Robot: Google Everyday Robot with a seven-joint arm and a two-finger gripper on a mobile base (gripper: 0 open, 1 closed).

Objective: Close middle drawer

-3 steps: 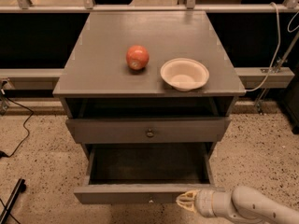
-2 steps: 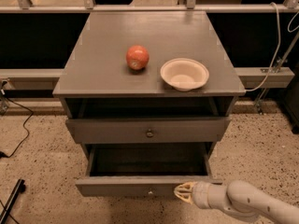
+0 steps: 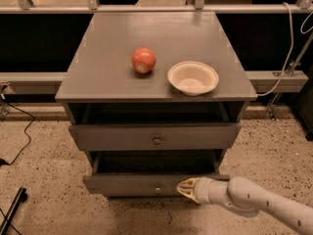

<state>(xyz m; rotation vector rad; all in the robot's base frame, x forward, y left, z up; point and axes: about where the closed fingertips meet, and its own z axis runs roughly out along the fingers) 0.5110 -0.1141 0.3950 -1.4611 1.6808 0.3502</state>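
Pincer [image 3: 187, 189] is touching the front of the middle drawer [image 3: 127, 184], whose tiny knob [image 3: 158, 187] is sitting just left of it. Apart or together: together. The drawer is standing pulled out, its dark inside showing above the pincer. Farther up, an apple [image 3: 144, 60] and a white bowl [image 3: 193, 77] are resting on the cabinet surface [image 3: 98, 77].

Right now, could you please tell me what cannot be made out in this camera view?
Camera view, the only one:
Inside of the middle drawer: too dark, shadowed by the top drawer.
Below the middle drawer: hidden by its pulled-out front.
Gripper at that front, right of the knob: contact unclear.
Arm: cut off at the lower right corner.
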